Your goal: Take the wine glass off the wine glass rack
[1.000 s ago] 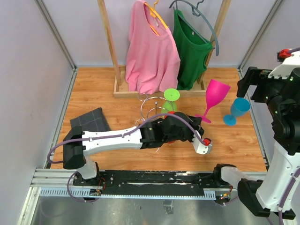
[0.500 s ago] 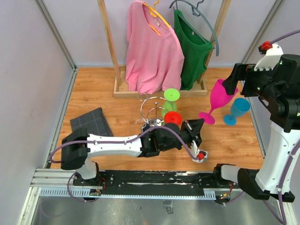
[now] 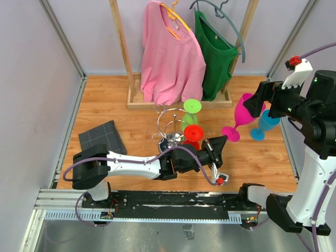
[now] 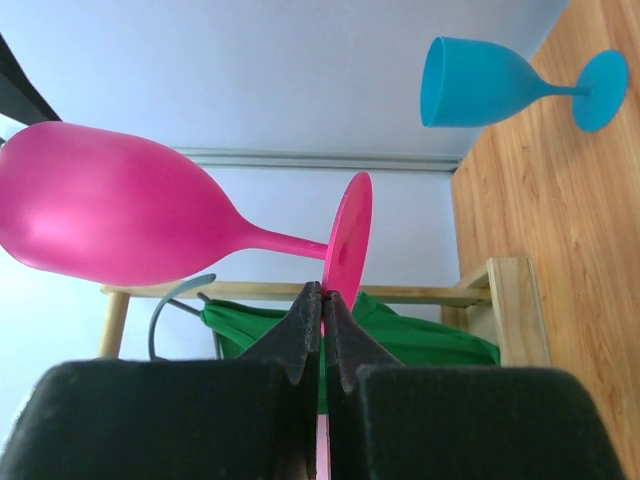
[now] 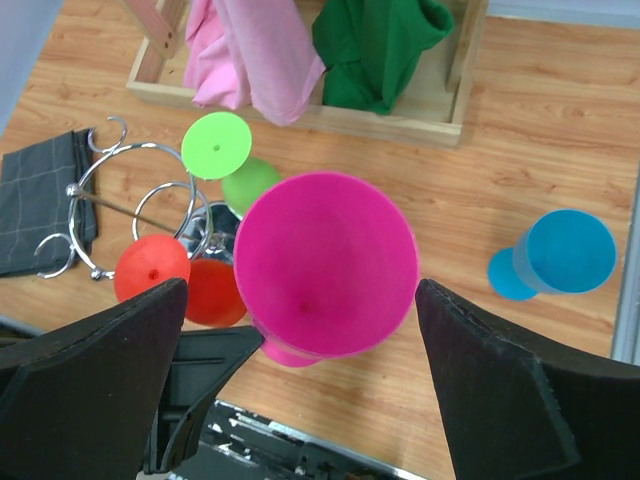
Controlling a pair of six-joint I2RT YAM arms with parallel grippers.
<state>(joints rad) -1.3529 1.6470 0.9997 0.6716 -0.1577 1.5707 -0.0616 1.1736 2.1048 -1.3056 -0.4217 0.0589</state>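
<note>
Magenta and tilted, the wine glass (image 3: 244, 111) is already off the wine glass rack (image 3: 168, 125). It leans over the right half of the table between the rack and a blue wine glass (image 3: 268, 122) standing near the right edge. The left fingers (image 4: 305, 325) are pressed together on the thin rim of its foot, while the right fingers (image 5: 95, 385) stand wide apart on either side of the bowl without touching it. That pinch on the foot looks like the weak point. The bowl hangs well out from the grip, so the glass could swivel or slide free. If the right fingers close off-centre, they could lever the glass out of the pinch or push it into the blue glass just beside it. The left arm also lies close to the red wine glass (image 3: 193, 132) hanging on the rack and might brush it. The left wrist view shows the pinch on the foot, seen edge-on. Only the right wrist view looks down into the bowl and shows clearance on both sides. The overhead view also shows the left fingertips at the foot, and it alone shows the gap between glass and rack.
</note>
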